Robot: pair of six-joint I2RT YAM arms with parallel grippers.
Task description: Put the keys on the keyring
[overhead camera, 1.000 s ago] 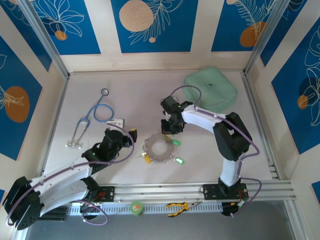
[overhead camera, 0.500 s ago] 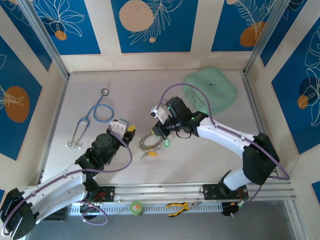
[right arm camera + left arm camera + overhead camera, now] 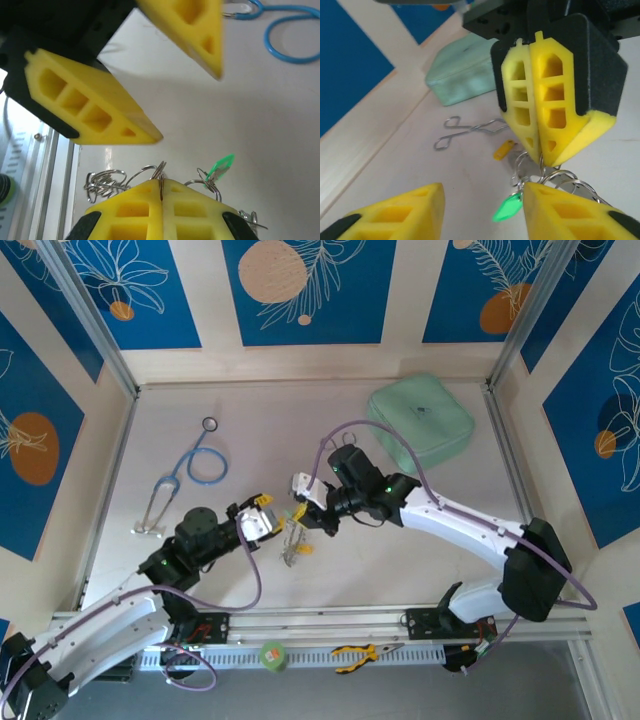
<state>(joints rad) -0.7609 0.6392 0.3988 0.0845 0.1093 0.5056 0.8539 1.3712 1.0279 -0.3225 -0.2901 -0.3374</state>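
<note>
Holding the keyring (image 3: 106, 179) pinched in my right tool (image 3: 161, 186) — left tool (image 3: 481, 197) gapes apart; I'd close slowly on the green key (image 3: 508, 208), low centre.

In the left wrist view the keyring (image 3: 559, 176) is partly hidden behind the right gripper (image 3: 540, 159) and one finger of the left. From above, its keys (image 3: 302, 549) are too small to count.
</note>
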